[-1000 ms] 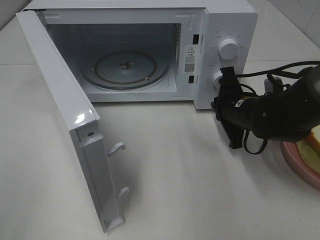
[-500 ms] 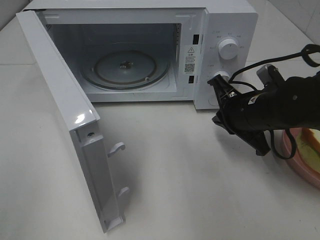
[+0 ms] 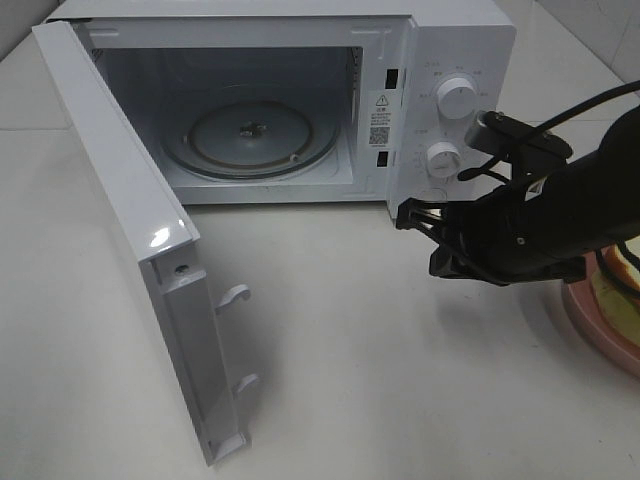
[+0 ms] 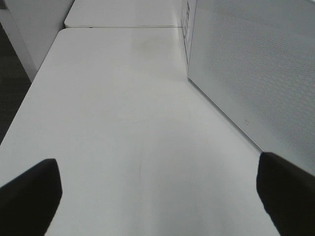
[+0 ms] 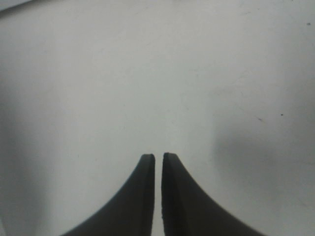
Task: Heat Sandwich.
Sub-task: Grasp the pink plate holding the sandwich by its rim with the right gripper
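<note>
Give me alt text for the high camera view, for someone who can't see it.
A white microwave sits on a table, door wide open, glass turntable bare. The right arm reaches in front of its control panel, partly hiding a pink plate and the sandwich at the right edge.

You have a white microwave (image 3: 450,40) standing at the back of the pale table (image 3: 350,350), with its door (image 3: 110,180) swung wide open on its left side. A round glass turntable (image 3: 250,135) lies on the microwave's floor. Its right-hand panel carries an upper knob (image 3: 457,98) directly above a lower knob (image 3: 443,157). Two latch hooks (image 3: 232,296) stick out from the door's inner face. A pink plate (image 3: 592,322) lies off the microwave's front right corner, partly hidden.
</note>
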{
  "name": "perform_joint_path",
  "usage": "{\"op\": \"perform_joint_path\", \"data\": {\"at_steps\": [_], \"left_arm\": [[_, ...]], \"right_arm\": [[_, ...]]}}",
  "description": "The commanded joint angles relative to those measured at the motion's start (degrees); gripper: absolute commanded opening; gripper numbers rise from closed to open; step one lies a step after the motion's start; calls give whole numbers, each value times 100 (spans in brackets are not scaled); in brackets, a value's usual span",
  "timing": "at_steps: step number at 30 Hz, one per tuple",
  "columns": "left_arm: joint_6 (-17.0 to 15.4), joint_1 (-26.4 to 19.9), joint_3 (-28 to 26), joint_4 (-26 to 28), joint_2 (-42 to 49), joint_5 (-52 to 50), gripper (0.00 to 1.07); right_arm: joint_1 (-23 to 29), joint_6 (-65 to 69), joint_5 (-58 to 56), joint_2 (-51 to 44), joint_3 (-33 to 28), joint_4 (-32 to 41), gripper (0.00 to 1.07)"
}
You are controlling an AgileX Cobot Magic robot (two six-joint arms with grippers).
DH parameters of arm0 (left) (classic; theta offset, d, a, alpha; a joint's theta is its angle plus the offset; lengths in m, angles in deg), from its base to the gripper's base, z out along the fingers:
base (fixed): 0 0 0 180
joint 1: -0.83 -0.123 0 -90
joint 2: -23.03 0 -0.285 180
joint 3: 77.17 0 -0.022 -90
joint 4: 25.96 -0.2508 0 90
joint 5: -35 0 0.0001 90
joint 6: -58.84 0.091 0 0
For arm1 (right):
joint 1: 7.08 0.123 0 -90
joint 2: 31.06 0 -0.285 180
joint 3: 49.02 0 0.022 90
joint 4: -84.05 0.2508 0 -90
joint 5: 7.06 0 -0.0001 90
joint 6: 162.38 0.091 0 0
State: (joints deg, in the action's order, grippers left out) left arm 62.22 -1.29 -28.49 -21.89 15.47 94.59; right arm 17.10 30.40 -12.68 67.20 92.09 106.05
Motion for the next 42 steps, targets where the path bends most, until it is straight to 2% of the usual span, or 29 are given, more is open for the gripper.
{"op": "perform_joint_path", "data": {"at_steps": [1, 11, 14, 16, 21, 31, 38, 41, 42], "left_arm": [[-6, -6, 11, 6, 166, -23, 101], [-6, -6, 11, 6, 166, -23, 101], [-6, -6, 11, 6, 166, -23, 101], [-6, -6, 11, 6, 166, -23, 101], [-6, -6, 11, 6, 166, -23, 101], [-6, -6, 11, 6, 166, -23, 101], [-6, -6, 11, 6, 166, -23, 101], [-6, -6, 11, 6, 166, -23, 101], [-6, -6, 11, 6, 166, -23, 101]], "right_arm": [[-23, -556, -728, -390, -11, -441, 12], [-23, -659, -2435, -1054, -11, -1530, 15], [-80, -665, -2762, -1123, 6, -1581, 16], [-315, -785, -3317, -1203, 69, -1599, 17], [-762, -1008, -3885, -1232, 246, -1896, 19], [-1656, -1278, -4022, -1232, 699, -2366, 31], [-1960, -1450, -4005, -1197, 865, -2406, 34], [-2028, -1478, -4005, -1197, 905, -2492, 47], [-2028, -1478, -4005, -1197, 905, -2492, 47]]}}
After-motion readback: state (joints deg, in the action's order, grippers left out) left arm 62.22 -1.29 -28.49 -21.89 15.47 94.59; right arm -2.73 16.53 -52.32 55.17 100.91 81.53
